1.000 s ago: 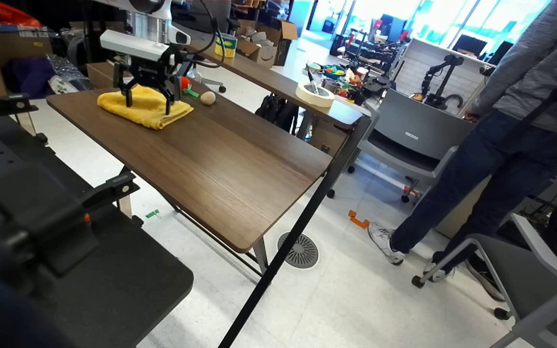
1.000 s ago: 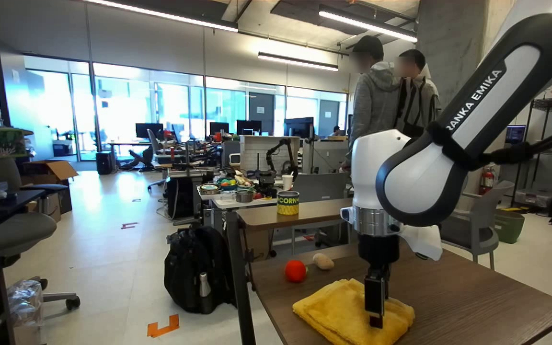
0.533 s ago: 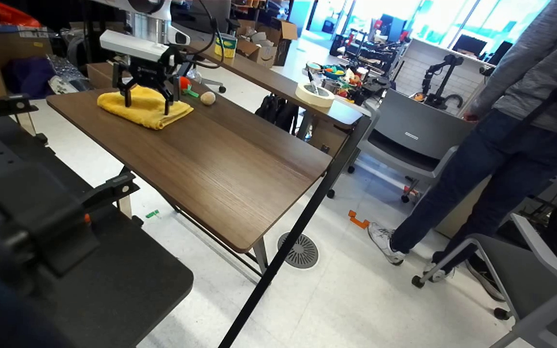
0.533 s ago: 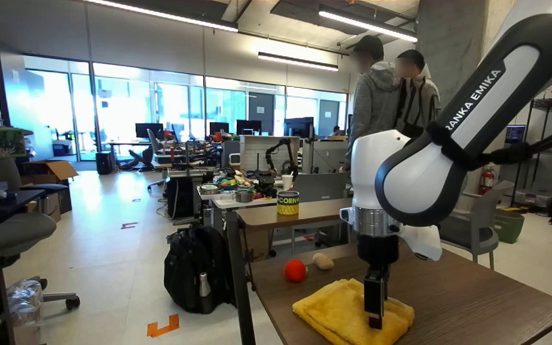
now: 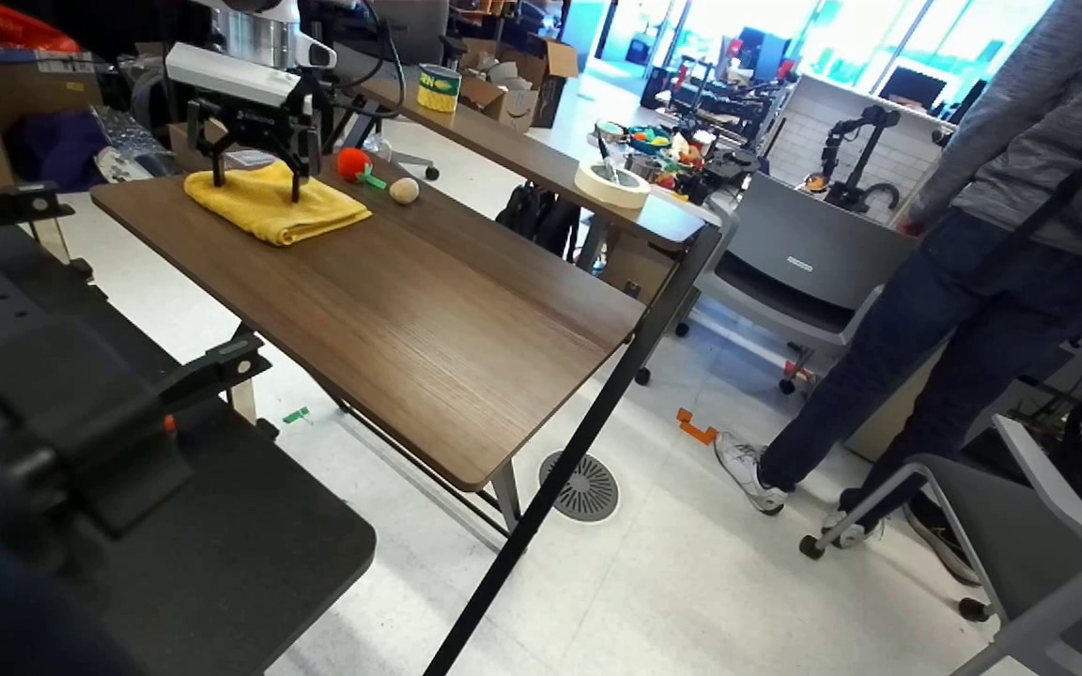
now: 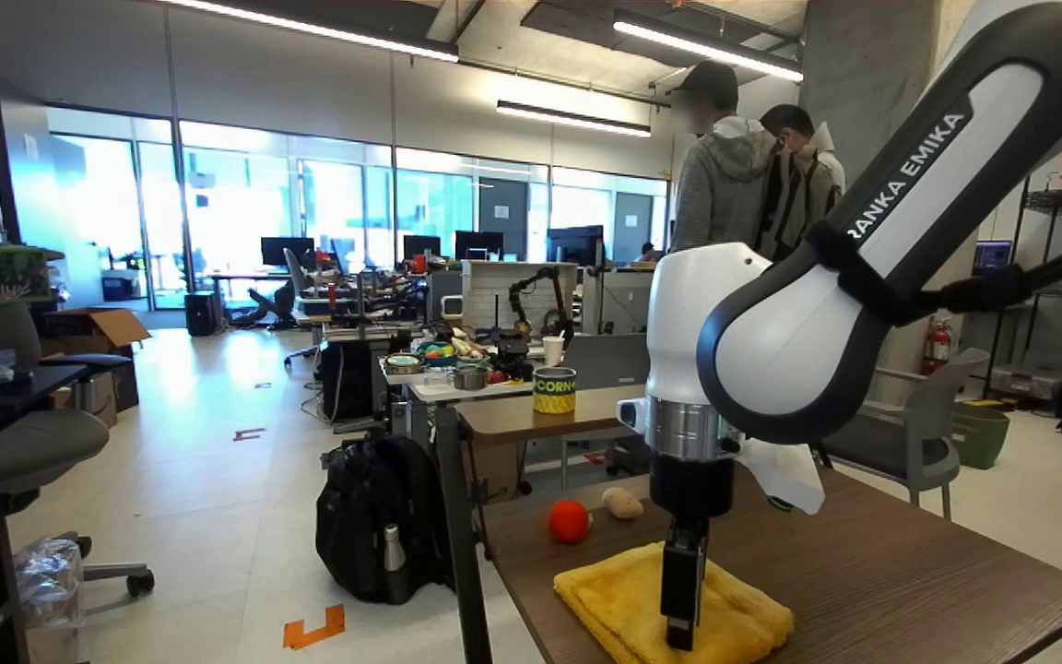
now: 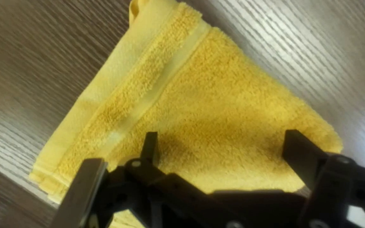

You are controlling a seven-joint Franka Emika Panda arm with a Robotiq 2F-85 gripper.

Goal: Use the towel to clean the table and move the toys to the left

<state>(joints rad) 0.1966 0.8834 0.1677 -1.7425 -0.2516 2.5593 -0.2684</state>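
Note:
The folded yellow towel (image 5: 330, 212) lies on the dark wood-grain table (image 5: 428, 338), near its far end in an exterior view. My gripper (image 5: 257, 192) points straight down over it, open, with both fingertips at the cloth's surface and wide apart. In the wrist view the towel (image 7: 208, 85) fills the space between my gripper's (image 7: 222, 134) fingers, not pinched by them. Beyond the towel sit the toys, a red round one (image 6: 569, 522) with a green bit and a smaller tan oval one (image 6: 622, 503). They show in both exterior views but not in the wrist view.
A narrow raised shelf (image 5: 522, 150) runs along the table's side, bearing a corn can (image 6: 554, 391) and a tape roll (image 5: 612, 184). A slanted black post (image 5: 579, 422) stands at the table's end. A dark bench (image 5: 250, 535) flanks the near side. Two people stand behind.
My gripper has slid across the cloth, leftward in both exterior views, its fingers still apart. The towel has shifted slightly the same way and its folds changed. The toys stayed put.

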